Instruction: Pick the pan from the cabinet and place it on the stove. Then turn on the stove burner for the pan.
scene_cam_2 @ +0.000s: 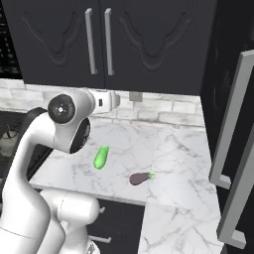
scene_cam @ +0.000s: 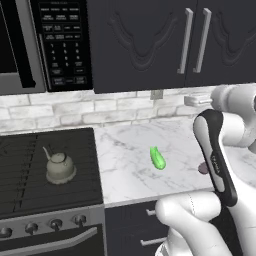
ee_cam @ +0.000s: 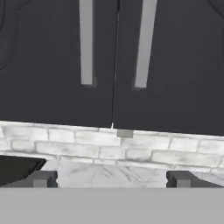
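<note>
1. My gripper [ee_cam: 111, 179] is spread wide, holding nothing, above the worktop [scene_cam: 130, 165].
2. On the worktop: a green vegetable [scene_cam: 157, 158] and an eggplant [scene_cam_2: 139, 178].
3. Kettle [scene_cam: 60, 167] sits on the stove [scene_cam: 30, 200].
4. Cabinet [ee_cam: 112, 65] ahead, doors closed.

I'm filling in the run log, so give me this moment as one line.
phase: approaching cabinet | doors: shut | gripper: open, holding nothing, facing door handles | pan: not yet out | stove: kettle on grate

Green cucumber [scene_cam: 157, 158] mid-counter [scene_cam: 130, 150], dark eggplant [scene_cam_2: 139, 178] near counter's front edge; pale kettle [scene_cam: 60, 167] left of counter; microwave [scene_cam: 45, 40] above.
</note>
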Controlling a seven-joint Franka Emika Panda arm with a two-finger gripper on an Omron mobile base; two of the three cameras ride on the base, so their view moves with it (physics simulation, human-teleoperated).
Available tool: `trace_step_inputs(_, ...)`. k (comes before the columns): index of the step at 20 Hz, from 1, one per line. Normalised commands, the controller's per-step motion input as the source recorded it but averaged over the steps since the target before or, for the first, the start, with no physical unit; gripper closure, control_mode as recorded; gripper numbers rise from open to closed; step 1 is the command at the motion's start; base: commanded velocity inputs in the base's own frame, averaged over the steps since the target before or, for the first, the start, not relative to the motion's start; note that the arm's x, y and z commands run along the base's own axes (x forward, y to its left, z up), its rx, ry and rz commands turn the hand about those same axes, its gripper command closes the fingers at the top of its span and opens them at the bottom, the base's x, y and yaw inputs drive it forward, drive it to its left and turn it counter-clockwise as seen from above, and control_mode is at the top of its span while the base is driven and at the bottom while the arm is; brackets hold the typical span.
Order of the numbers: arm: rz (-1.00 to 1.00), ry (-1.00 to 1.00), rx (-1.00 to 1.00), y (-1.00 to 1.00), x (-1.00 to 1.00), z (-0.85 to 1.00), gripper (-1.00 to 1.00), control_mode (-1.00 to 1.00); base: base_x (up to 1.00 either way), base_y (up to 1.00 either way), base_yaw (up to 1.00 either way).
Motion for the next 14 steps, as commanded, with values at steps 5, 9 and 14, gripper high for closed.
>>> trace_step_inputs(5, 0.00, -0.25, 0.00, -0.25, 0.02, 0.73, -1.00, -1.00, 0.00, 0.00, 0.00)
trace_step_inputs(9, -0.01, -0.19, 0.00, -0.24, 0.07, 0.60, -1.00, -1.00, 0.00, 0.00, 0.00)
trace_step_inputs(14, -0.02, -0.13, 0.00, -0.15, 0.18, 0.35, -1.00, -1.00, 0.00, 0.00, 0.00)
